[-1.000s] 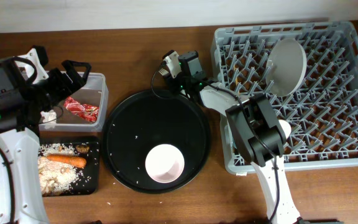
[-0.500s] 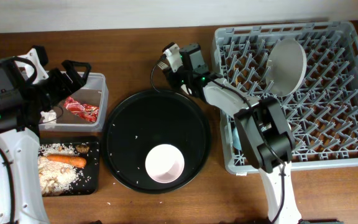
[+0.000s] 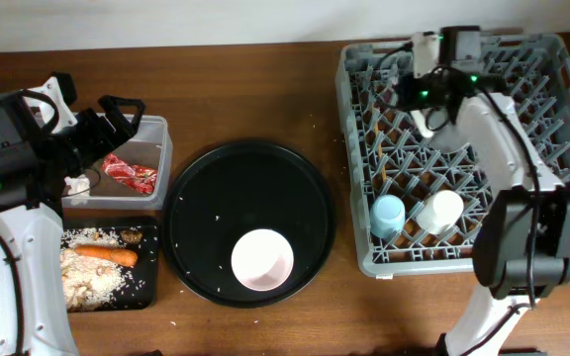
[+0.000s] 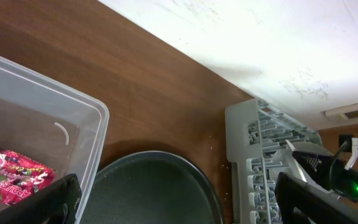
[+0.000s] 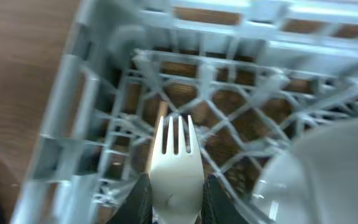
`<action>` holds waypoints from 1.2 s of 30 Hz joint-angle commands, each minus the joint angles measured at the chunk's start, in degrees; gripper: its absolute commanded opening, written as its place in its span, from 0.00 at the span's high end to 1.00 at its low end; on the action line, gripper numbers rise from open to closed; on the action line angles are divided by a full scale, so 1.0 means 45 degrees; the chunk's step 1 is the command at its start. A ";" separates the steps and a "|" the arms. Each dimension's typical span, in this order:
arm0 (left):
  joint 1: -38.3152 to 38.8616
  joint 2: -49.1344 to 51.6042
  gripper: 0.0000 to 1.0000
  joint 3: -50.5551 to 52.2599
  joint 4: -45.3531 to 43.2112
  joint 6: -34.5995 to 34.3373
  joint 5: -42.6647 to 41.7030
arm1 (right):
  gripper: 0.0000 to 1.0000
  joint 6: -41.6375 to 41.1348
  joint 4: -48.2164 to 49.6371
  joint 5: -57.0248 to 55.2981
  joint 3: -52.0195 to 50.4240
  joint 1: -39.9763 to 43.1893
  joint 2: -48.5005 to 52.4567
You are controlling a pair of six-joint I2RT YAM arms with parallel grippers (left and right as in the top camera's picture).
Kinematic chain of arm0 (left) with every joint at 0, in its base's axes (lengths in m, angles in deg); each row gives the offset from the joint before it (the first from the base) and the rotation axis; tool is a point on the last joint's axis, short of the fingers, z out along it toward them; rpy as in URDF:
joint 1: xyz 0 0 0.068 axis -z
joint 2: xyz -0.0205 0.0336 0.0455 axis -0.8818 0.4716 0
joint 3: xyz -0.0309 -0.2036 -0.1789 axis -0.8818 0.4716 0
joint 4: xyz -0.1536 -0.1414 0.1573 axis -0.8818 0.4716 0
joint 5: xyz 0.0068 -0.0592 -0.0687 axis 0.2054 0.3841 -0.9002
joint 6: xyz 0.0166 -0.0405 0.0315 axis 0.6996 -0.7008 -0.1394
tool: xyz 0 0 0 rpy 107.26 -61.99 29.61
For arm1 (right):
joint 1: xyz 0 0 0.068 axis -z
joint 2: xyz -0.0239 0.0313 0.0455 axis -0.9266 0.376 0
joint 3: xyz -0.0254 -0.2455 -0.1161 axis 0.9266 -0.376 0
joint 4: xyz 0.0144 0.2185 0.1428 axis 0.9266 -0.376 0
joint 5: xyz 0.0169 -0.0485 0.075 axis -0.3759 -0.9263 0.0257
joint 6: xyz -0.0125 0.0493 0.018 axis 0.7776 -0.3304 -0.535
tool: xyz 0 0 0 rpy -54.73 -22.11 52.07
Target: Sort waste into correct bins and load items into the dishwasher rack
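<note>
My right gripper (image 3: pixel 417 97) is shut on the white plastic fork (image 5: pixel 176 167), tines pointing down into the back-left part of the grey dishwasher rack (image 3: pixel 562 138). The pale plate (image 5: pixel 334 168) stands right beside the fork and is mostly hidden under my arm from overhead. The light blue cup (image 3: pixel 388 215) and cream cup (image 3: pixel 440 211) sit in the rack's front. The white bowl (image 3: pixel 262 259) rests on the round black tray (image 3: pixel 216 188). My left gripper (image 3: pixel 117 114) is open and empty above the clear tub (image 3: pixel 162 133), which holds the red wrapper (image 3: pixel 130 172).
The shallow black tray (image 3: pixel 148 287) at front left holds the carrot (image 3: pixel 105 254), rice scraps (image 3: pixel 92 280) and a brown lump (image 3: pixel 132 235). The left wrist view shows the tub's corner (image 4: pixel 95 115), the round tray's rim (image 4: pixel 166 158) and the rack (image 4: pixel 253 162).
My right arm swung right from the round tray's far edge to over the rack's back-left, carrying the fork. The two cups are uncovered. The left arm has not moved.
</note>
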 commanded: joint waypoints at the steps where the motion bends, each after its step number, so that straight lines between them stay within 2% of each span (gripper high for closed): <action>1: -0.0019 -0.0102 0.01 -0.0044 -0.0024 -0.0078 -0.0005 | 0.88 0.0029 -0.0170 -0.0860 0.0019 0.0311 -0.0282; 4: -0.0019 -0.0102 0.01 -0.0044 -0.0024 -0.0078 0.0000 | 0.87 0.0029 -0.0155 -0.1098 0.0019 0.0306 -0.0267; 11: -0.0019 -0.0102 0.01 -0.0044 -0.0024 -0.0078 0.0000 | 0.56 -0.0350 0.0039 -0.1103 0.0015 0.0306 -0.0267; 13: -0.0019 -0.0102 0.01 -0.0044 -0.0024 -0.0078 0.0000 | 0.55 -0.0350 0.0345 -0.1059 0.0039 0.0306 -0.0282; 15: -0.0019 -0.0102 0.01 -0.0044 -0.0024 -0.0078 -0.0005 | 0.55 -0.0350 0.0403 0.0015 0.0384 0.0073 -0.0709; 18: -0.0019 -0.0102 0.01 -0.0044 -0.0024 -0.0078 -0.0005 | 0.55 -0.0350 -0.0801 0.0729 0.0466 -0.1292 -0.2016; 21: -0.0019 -0.0102 0.01 -0.0044 -0.0024 -0.0078 -0.0005 | 0.55 -0.0340 -0.3434 0.0724 0.0461 -0.3594 -0.2905; 22: -0.0019 -0.0102 0.01 -0.0044 -0.0024 -0.0078 -0.0005 | 0.50 -0.0345 -0.5357 0.0724 0.0457 -0.4643 -0.2953; 23: -0.0019 -0.0102 0.01 -0.0044 -0.0024 -0.0078 0.0000 | 0.50 -0.0355 -0.6275 0.0729 0.0442 -0.5090 -0.2909; 26: -0.0019 -0.0102 0.01 -0.0044 -0.0024 -0.0078 0.0000 | 0.48 -0.0544 -0.7878 0.0772 0.0087 -0.6858 -0.2788; 29: -0.0019 -0.0102 0.01 -0.0044 -0.0024 -0.0078 0.0000 | 0.46 -0.0544 -0.7708 0.0588 -0.1423 -0.7849 -0.2788; 33: -0.0019 -0.0102 0.01 -0.0044 -0.0024 -0.0078 -0.0005 | 0.41 -0.0544 -0.4187 0.0729 -0.4843 -0.8466 -0.2788; 36: -0.0019 -0.0102 0.01 -0.0044 -0.0024 -0.0078 0.0000 | 0.40 -0.0544 -0.2778 0.0923 -0.5780 -0.8888 -0.2783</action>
